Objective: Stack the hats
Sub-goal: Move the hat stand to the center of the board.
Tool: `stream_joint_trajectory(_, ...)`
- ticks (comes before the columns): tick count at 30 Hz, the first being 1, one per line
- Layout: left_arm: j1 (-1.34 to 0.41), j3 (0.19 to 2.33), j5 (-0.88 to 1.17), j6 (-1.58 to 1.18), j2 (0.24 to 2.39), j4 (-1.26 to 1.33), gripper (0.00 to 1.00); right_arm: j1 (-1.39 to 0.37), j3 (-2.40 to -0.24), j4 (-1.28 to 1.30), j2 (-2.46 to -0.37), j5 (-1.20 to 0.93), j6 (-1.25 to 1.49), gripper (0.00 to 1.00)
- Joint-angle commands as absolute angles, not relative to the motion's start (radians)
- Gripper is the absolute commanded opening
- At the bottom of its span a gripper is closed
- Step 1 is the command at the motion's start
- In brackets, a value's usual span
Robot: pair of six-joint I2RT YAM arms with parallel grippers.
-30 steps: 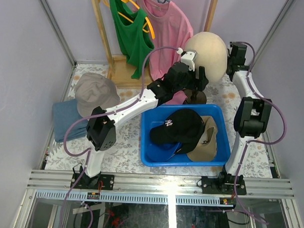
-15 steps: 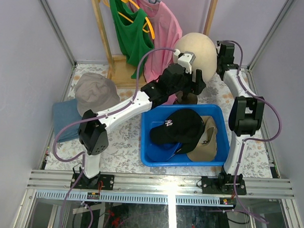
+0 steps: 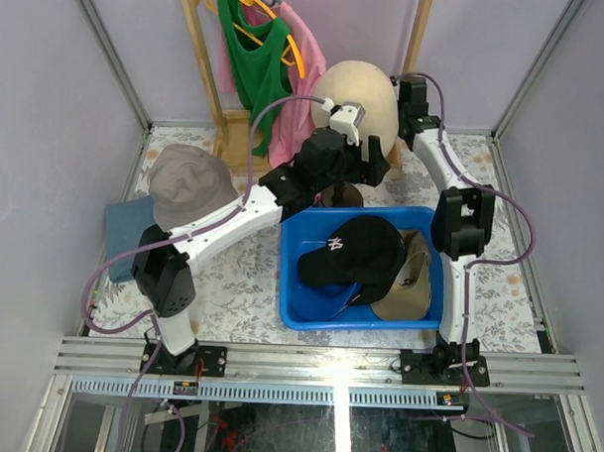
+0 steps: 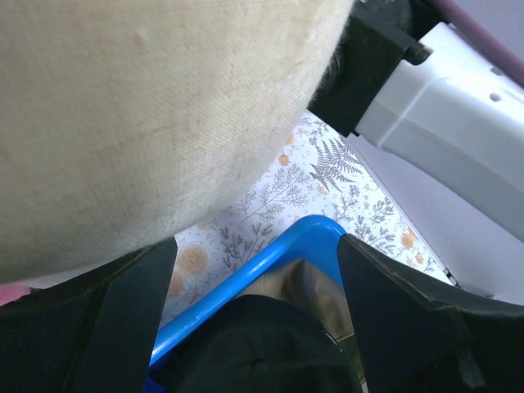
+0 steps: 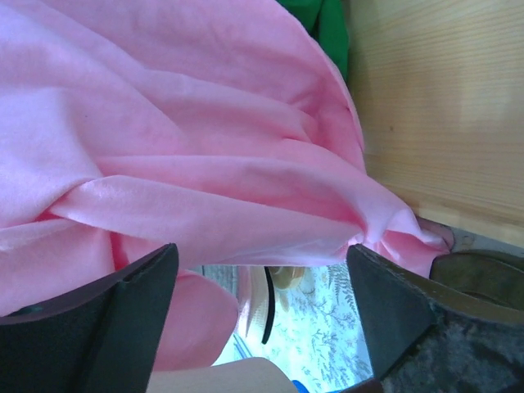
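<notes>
Both are hovering up by the far edge of the tabletop, crowding the mannequin head (image 3: 351, 89). The left gripper (image 4: 255, 274) is hanging with its fingers apart and empty, the head right beside it. The right gripper (image 5: 262, 282) is gaping too, facing the pink shirt (image 5: 164, 131). Everything to be stacked is lying nearward of them. The black cap (image 3: 359, 248) and khaki cap (image 3: 411, 281) are sitting in the blue bin (image 3: 363, 323), directly beneath the left gripper, so that one looks closer. The grey hat (image 3: 189, 182) is resting by the left edge.
</notes>
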State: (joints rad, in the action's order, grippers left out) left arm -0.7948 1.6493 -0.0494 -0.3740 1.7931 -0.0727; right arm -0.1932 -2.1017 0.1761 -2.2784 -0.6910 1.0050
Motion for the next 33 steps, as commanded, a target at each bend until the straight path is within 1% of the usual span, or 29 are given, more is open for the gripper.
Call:
stream_joint_trajectory(1,-0.758,1.604,-0.005,-0.352,1.753,0.157,0.79,-0.344,-2.249,0.198,-2.299,-0.859,0.988,0.99)
stream_joint_trajectory(2,-0.746,1.588,-0.004,-0.354,1.737,0.160,0.79,-0.352,-2.274,0.199,-2.315,-0.859,0.994,1.00)
stream_joint_trajectory(11,-0.677,1.494,0.024,-0.358,1.670,0.175,0.79,-0.412,-2.488,0.193,-2.464,-0.858,1.063,1.00)
stream_joint_trajectory(17,-0.674,1.465,0.067,-0.350,1.652,0.206,0.79,-0.414,-2.463,0.188,-2.439,-0.846,1.043,1.00)
stream_joint_trajectory(21,-0.674,1.516,0.105,-0.350,1.682,0.191,0.79,-0.391,-2.424,0.207,-2.389,-0.847,1.002,1.00)
stream_joint_trajectory(25,-0.688,1.578,0.127,-0.364,1.730,0.163,0.79,-0.350,-2.347,0.168,-2.320,-0.864,1.003,1.00)
stream_joint_trajectory(33,-0.744,1.690,0.129,-0.357,1.815,0.142,0.78,-0.287,-2.302,0.181,-2.246,-0.889,0.971,1.00)
